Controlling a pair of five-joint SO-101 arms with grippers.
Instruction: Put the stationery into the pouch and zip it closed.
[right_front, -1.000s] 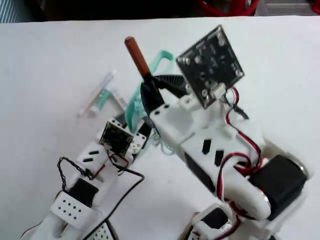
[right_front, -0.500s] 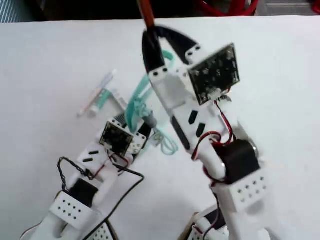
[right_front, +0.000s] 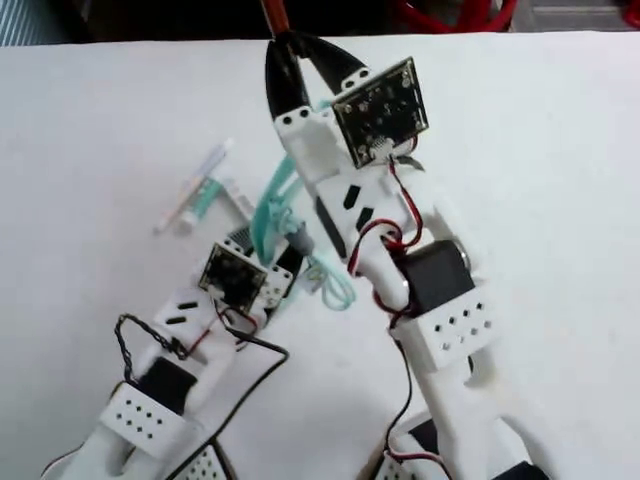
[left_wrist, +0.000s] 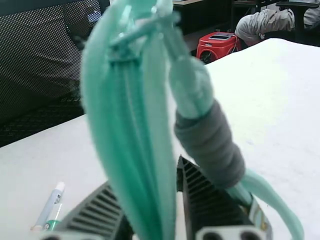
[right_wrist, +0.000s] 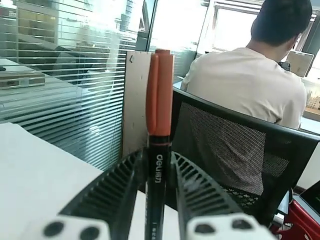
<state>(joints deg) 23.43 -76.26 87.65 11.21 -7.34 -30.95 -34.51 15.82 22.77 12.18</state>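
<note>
Pouch (right_front: 272, 205), teal in colour, is near the middle of the white table (right_front: 100, 120). It is held up on its edge, not lying flat. The left gripper (right_front: 265, 245) has its two fingers closed on the lower part of the pouch. In the left wrist view the teal material (left_wrist: 130, 150) rises between the black ribbed fingers of this gripper (left_wrist: 145, 175). A teal strap (right_front: 335, 285) hangs from the pouch and makes a loop on the table just beside the left gripper. A grey sleeve (left_wrist: 210, 145) sits around this strap.

The right gripper (right_front: 300, 50) is near the far edge of the table, beyond the pouch and apart from it. Its fingers are closed on a marker (right_front: 273, 12) with a black body and an orange-red cap. In the right wrist view the marker (right_wrist: 159, 100) stands between the fingers of the gripper (right_wrist: 157, 156), and the capped end points away from the wrist.

Two loose pens (right_front: 200, 190) lie on the table, close together, to the side of the pouch that is away from the right arm. They touch neither gripper. One of them, with a pale cap, shows also in the left wrist view (left_wrist: 50, 207).
</note>
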